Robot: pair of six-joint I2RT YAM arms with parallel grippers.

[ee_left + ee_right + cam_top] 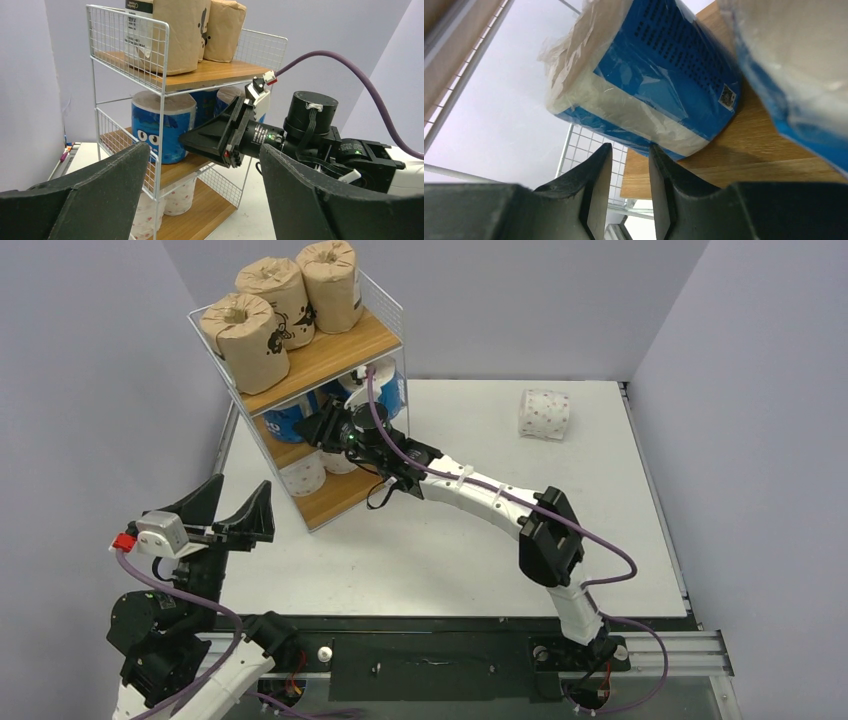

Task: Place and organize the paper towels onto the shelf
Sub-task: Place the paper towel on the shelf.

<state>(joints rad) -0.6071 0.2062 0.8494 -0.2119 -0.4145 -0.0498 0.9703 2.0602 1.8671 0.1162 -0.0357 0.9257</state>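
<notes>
Shelf (335,352) upright on the table (450,550), three tiers, white wire sides w/ wooden boards.

Top board: we count three brown-wrapped rolls (275,300), upright, packed close together, dark print on the wraps.

Middle board: blue-wrapped rolls (162,130). We see at least two, poss. a third behind, so the count is not certain. The one at the shelf's front corner stands upright w/ a cartoon-eye print facing out.

Bottom board: white rolls (305,475), at least two, upright, partly hidden by the mesh.

One white dotted roll (545,414) lies on its side on the table well to the right of the shelf, apart from everything else.

Right gripper (630,147) reaches into the shelf's middle tier through the open front. Its fingers are nearly together w/ only a narrow gap, and nothing sits in that gap. Tips are just beside a blue roll; we cannot tell whether they touch the wrap. Rt wrist view: that roll is directly ahead of the tips, w/ a second blue roll to its right, both on the middle board.

Left gripper (242,483) hangs in front of the shelf, well away from it and above the table, apart from the wire. Jaws are spread wide, nothing held
</notes>
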